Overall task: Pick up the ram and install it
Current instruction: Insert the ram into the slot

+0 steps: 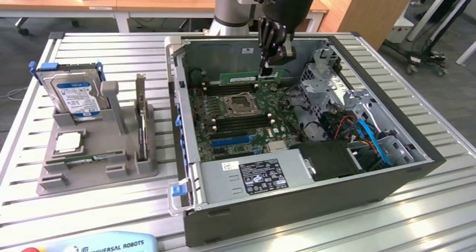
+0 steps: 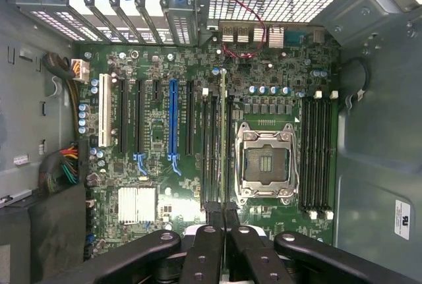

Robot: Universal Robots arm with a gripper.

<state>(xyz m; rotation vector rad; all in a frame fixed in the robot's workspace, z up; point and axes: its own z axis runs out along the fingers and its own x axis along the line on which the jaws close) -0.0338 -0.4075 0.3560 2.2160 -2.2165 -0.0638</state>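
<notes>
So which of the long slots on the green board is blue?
The blue slot stands between black slots; the white slot ends the row.

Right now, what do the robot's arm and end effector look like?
The arm is a silver-grey tube with a black wrist section. The end effector is black: jointed linkage bars with round silver pivot pins, tapering to two slim tips.

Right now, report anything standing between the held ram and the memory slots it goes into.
Nothing visible. The gripper holds the ram over the black memory slots beside the empty processor socket, and those slots look bare below it.
</notes>
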